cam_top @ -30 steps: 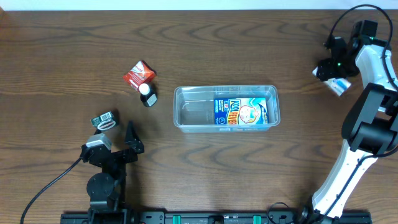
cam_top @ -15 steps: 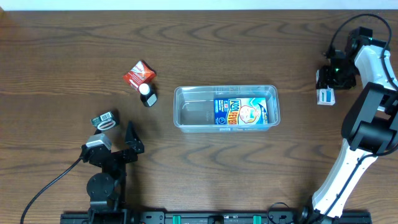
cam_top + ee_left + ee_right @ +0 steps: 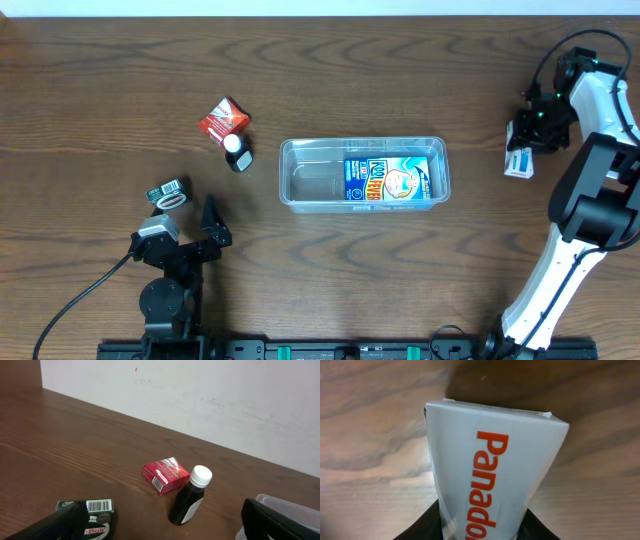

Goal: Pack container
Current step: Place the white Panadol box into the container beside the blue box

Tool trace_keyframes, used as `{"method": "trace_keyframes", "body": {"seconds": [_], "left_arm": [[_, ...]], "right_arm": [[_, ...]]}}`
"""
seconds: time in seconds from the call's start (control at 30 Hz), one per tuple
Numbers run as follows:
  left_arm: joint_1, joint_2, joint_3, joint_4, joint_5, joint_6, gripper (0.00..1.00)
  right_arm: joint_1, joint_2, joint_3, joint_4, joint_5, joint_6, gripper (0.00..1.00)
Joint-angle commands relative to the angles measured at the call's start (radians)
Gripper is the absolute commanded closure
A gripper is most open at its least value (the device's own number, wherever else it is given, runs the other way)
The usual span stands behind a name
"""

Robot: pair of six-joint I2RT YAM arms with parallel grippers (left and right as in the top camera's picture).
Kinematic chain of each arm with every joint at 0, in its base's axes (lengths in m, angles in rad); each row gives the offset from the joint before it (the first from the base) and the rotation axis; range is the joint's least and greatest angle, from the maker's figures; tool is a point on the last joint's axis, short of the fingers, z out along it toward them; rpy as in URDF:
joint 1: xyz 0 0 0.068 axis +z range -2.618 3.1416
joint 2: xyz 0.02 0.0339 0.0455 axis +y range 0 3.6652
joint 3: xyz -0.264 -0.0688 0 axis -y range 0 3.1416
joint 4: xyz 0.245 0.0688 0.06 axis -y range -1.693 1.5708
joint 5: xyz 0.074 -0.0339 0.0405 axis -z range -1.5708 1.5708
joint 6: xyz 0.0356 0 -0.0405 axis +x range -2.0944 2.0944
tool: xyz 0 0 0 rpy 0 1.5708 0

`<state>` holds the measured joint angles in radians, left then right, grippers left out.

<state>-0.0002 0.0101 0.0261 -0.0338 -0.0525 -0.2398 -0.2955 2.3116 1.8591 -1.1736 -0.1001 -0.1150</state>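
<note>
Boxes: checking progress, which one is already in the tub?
The blue-and-white box, inside the clear tub. Red box and green box lie outside; the right gripper holds the white box.

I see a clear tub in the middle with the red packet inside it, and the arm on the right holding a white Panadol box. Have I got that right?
Not quite. The overhead view shows the container holding a blue-and-white box. The red packet lies on the table to its left, near the dark bottle. The right gripper does hold the Panadol box.
</note>
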Motion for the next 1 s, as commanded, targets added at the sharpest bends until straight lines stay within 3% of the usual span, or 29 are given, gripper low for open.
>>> {"method": "trace_keyframes", "body": {"seconds": [0.0,0.17,0.47,0.7,0.97], "left_arm": [[0.001,-0.006,-0.022,-0.036,-0.011,-0.005,0.02],[0.001,-0.006,-0.022,-0.036,-0.011,-0.005,0.02],[0.001,-0.006,-0.022,-0.036,-0.011,-0.005,0.02],[0.001,-0.006,-0.022,-0.036,-0.011,-0.005,0.02],[0.001,-0.006,-0.022,-0.036,-0.011,-0.006,0.02]], "right_arm": [[0.043,-0.087,0.053,-0.018,-0.050,0.021,0.67],[0.127,-0.201,0.101,-0.050,-0.066,0.001,0.71],[0.396,-0.386,0.109,-0.123,-0.077,-0.164,0.68],[0.592,-0.396,0.105,-0.245,-0.077,-0.345,0.60],[0.688,-0.396,0.096,-0.321,-0.138,-0.521,0.59]]}}
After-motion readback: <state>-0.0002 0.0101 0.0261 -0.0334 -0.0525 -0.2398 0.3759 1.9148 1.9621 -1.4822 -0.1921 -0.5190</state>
